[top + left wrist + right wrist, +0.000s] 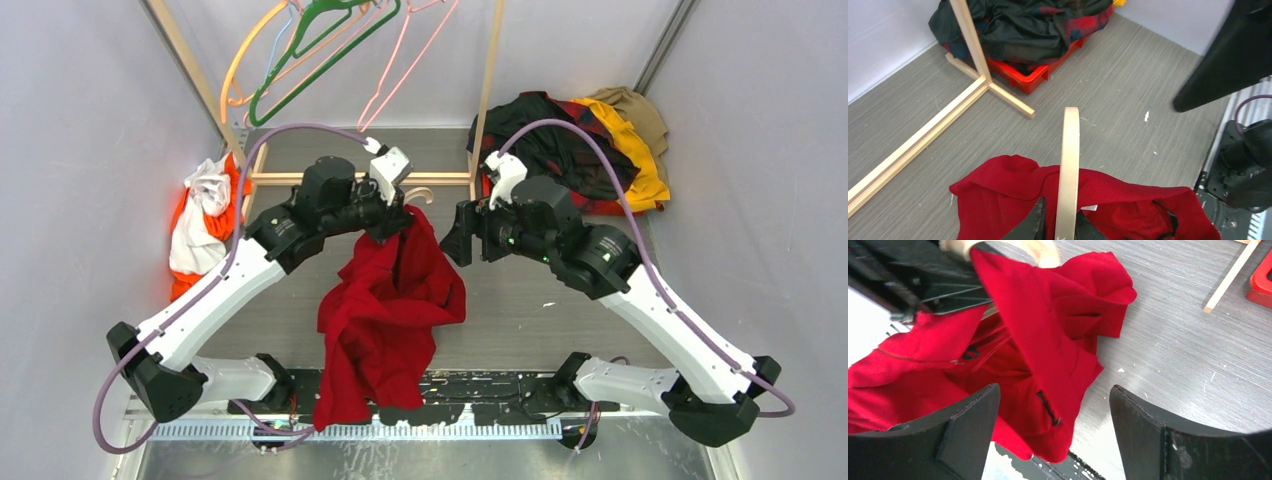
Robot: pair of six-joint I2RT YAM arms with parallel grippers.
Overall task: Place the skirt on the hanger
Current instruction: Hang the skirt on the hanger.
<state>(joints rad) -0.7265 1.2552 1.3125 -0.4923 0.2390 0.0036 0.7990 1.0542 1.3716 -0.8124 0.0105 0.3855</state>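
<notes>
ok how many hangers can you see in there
4 for sure: an orange hanger, a green hanger and a pink hanger on the rack at the back, and the cream hanger in the left gripper. More may be hidden in that bunch.

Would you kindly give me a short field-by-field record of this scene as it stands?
left pincer: shut on the hanger
right pincer: open, empty, facing the skirt
hanger: cream, one arm poking out past the fabric
skirt: red, bunched over the hanger, lower part trailing on the table
task state: skirt not neatly hung yet
</notes>
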